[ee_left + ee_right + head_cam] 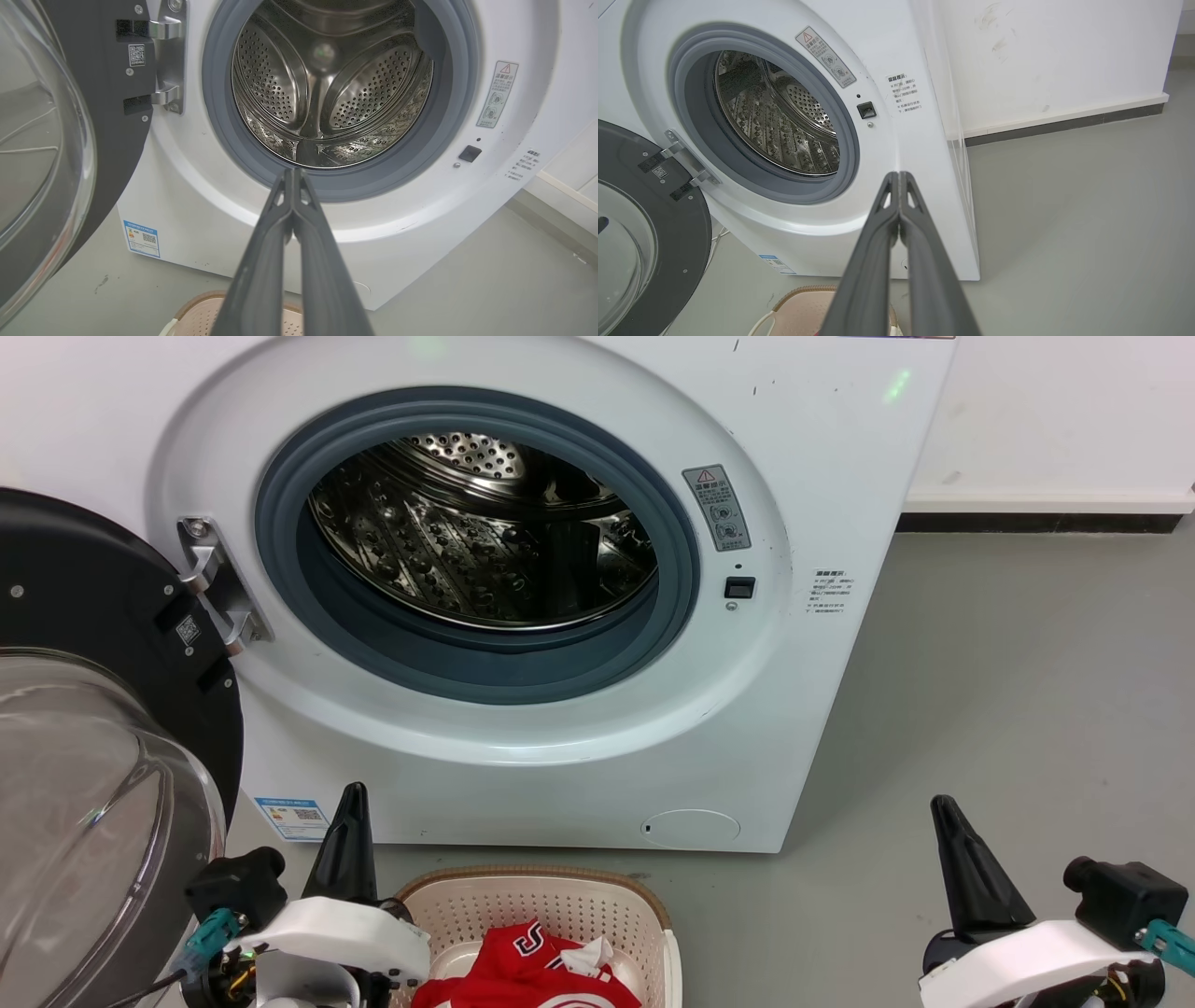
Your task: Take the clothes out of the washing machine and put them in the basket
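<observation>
Two tools are clenched, nothing gripped: the left tool (353, 795) beside the cream-white plastic basket (523, 876), the right tool (941, 805) over the grey floor (980, 691). Bright red white-lettered fabric clothes (523, 975) are piled in the basket, before the white front-loading washing machine (803, 728), its black-framed glass door (103, 616) swung open.

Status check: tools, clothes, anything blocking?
Left tool, right tool both shut, empty. Bright red jersey clothes in cream perforated plastic basket; white washing machine steel drum looks empty. Nothing blocking.
</observation>
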Controlling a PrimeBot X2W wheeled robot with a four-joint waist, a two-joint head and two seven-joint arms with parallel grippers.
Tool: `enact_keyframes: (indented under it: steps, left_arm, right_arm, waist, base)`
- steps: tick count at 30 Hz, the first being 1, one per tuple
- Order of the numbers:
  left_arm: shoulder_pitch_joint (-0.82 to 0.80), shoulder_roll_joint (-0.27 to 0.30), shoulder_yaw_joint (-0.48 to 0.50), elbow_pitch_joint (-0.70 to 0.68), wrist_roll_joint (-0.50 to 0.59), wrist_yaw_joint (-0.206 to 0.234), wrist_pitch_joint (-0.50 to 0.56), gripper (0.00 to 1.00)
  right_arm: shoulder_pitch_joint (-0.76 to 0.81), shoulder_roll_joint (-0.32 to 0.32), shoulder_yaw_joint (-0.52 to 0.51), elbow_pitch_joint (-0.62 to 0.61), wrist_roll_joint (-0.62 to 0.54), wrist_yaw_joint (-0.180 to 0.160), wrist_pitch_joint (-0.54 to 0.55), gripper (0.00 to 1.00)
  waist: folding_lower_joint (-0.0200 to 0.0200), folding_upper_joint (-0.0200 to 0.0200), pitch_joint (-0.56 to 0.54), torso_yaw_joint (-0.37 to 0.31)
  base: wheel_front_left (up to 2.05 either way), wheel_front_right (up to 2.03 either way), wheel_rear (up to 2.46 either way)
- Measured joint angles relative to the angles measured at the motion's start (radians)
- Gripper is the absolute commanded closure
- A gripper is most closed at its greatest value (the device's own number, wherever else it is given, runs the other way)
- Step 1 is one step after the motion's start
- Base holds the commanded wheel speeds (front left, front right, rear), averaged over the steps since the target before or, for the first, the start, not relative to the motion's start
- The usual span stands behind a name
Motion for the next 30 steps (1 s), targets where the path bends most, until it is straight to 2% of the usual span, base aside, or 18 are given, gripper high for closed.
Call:
enact_keyframes:
  steps: [10,11,30]
  left_arm:
    - [-0.001,-0.006,0.024,0.007,-0.167,-0.018,0.036,1.00]
    - [-0.003,-0.009,0.032,0.009,-0.214,-0.026,0.050,1.00]
    - [-0.010,-0.016,0.075,0.023,-0.476,-0.055,0.114,1.00]
  right_arm:
    - [-0.024,-0.008,-0.005,0.031,0.188,0.000,0.014,1.00]
    - [-0.027,-0.011,-0.007,0.040,0.241,0.000,0.017,1.00]
    - [-0.065,-0.019,-0.025,0.086,0.529,0.000,0.048,1.00]
  waist:
    - [0.0000,0.0000,-0.001,-0.001]
    - [0.0000,0.0000,-0.001,-0.001]
    - [0.0000,0.0000,-0.003,-0.002]
  base:
    - [0.00,0.00,0.00]
    - [0.00,0.00,0.00]
    - [0.00,0.00,0.00]
